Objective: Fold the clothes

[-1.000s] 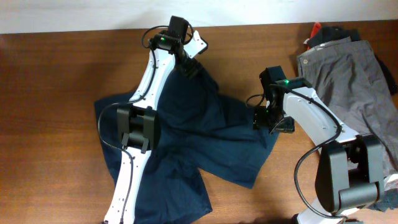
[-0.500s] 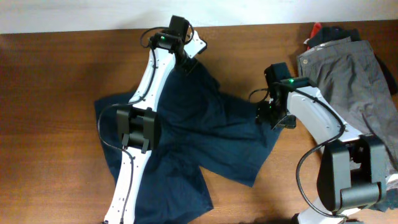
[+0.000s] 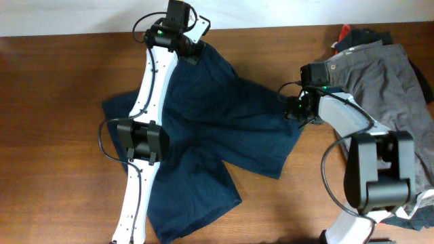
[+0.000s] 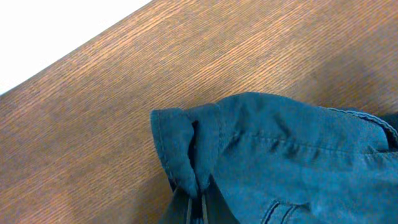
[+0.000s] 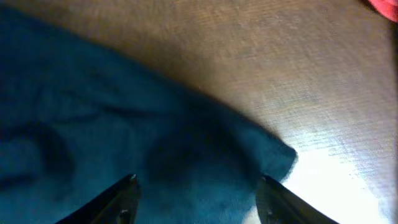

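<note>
The left arm is lying stretched almost straight up the brown wooden table [image 3: 54, 102], its white links running from the near edge over the dark navy-blue cotton shorts [image 3: 217, 129] to the far side, with the black elbow joint sitting above the left leg of the garment. At the end of that reach the left gripper [image 3: 192, 51] is pinching a bunched corner of the waist end; in the left wrist view its fingers [image 4: 186, 208] are standing together with a fold of the blue fabric [image 4: 280, 149] squeezed between them, the cloth gathered into a small ridge just above. The right arm is standing folded at the right side of the table, its forearm angling back toward the middle and the wrist turned downward, so that the right gripper [image 3: 298, 112] is hanging at the right-hand edge of the shorts. In the right wrist view its two black fingers [image 5: 127, 190] are standing well apart over the rounded corner of the fabric [image 5: 124, 130], with nothing clamped between them. The shorts are lying spread across the middle of the table, one wide leg pointing toward the near edge and the other toward the right. Crumpled grey trousers [image 3: 380, 81] are resting at the far right, with red and black garments [image 3: 352, 35] just behind them.
</note>
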Tool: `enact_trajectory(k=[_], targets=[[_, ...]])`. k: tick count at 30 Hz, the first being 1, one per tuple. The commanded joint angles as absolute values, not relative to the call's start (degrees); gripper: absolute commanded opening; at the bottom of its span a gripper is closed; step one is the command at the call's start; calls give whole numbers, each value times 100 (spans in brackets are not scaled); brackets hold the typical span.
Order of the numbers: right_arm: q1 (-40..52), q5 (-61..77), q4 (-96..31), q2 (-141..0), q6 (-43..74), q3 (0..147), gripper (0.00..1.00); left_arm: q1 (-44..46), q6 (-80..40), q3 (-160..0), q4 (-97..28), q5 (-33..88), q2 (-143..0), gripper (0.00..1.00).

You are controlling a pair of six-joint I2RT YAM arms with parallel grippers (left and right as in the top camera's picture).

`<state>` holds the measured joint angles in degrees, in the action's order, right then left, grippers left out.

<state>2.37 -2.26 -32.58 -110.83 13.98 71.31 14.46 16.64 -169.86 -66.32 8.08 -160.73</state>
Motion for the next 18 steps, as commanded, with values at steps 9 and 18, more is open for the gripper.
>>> enact_trajectory(k=[9,18], targets=[[215,-244,-2099,-12038,1374,7076,4,976,668,-17084,-6340,-49,-16101,1],[152,-220,-419,-12516,784,7336,4,397,220,-17089,-6514,-25,-16068,76]])
